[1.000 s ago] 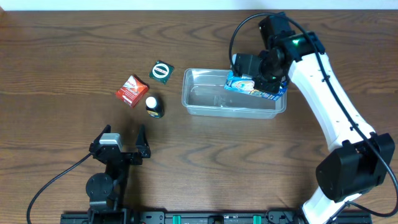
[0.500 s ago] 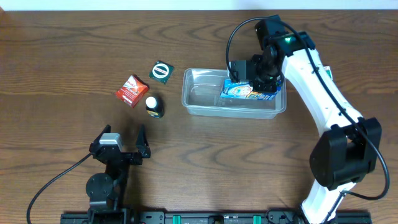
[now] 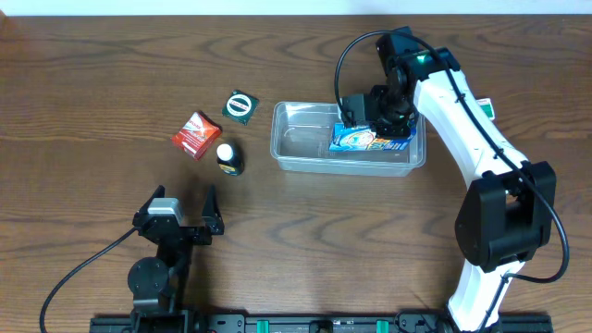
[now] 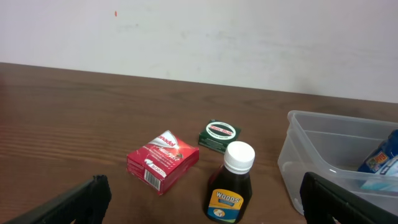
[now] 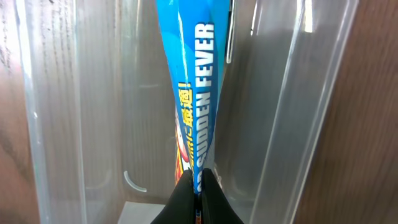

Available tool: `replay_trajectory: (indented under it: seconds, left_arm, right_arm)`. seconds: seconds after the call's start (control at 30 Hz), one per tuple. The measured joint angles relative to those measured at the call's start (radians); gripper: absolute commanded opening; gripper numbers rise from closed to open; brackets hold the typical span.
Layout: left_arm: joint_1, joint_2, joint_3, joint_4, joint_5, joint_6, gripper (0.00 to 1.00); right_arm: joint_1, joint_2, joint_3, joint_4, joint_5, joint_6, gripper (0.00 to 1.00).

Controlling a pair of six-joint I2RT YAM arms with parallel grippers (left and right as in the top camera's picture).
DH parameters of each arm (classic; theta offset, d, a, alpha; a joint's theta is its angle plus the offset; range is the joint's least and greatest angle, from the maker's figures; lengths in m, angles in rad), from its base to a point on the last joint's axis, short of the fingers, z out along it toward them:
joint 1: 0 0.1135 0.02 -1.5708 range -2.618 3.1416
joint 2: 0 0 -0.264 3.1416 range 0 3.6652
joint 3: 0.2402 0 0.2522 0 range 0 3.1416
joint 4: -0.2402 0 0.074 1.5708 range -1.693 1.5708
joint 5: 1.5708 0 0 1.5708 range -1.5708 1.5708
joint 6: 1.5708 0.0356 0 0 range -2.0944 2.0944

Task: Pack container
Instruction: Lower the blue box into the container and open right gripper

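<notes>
The clear plastic container [image 3: 296, 139] sits right of centre; it also shows in the left wrist view [image 4: 311, 149] and the right wrist view [image 5: 93, 124]. My right gripper [image 3: 379, 116] is shut on a blue fever-patch packet [image 3: 368, 139], held edge-on inside the container [image 5: 196, 93], pinched at its edge by the jaws [image 5: 196, 186]. A red box [image 3: 195, 135], a green packet [image 3: 240, 106] and a dark syrup bottle [image 3: 228, 157] lie left of the container. My left gripper [image 3: 176, 217] is open and empty near the front edge, with the bottle [image 4: 231, 183] ahead of its fingers [image 4: 202, 199].
The red box [image 4: 163, 162] and the green packet [image 4: 219, 135] lie on the brown wooden table [image 3: 111, 74]. A white wall runs behind the table's far edge [image 4: 199, 43]. A black rail runs along the front edge [image 3: 296, 324].
My right gripper has lowered the blue packet into the container's right end. The left arm has not moved.
</notes>
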Motion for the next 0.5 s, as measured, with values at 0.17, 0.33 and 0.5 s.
replay_trajectory:
  seconds: [0.17,0.33,0.5]
  left_arm:
    - [0.000,0.000,0.000,0.000,0.000,0.000,0.98]
    - [0.000,0.000,0.000,0.000,0.000,0.000,0.98]
    - [0.000,0.000,0.000,0.000,0.000,0.000,0.98]
  right_arm:
    - [-0.004,0.000,0.000,0.024,0.000,-0.006,0.02]
    - [-0.014,0.000,0.000,0.023,0.001,-0.001,0.25]
    - [-0.014,0.000,0.000,0.001,0.000,0.010,0.28]
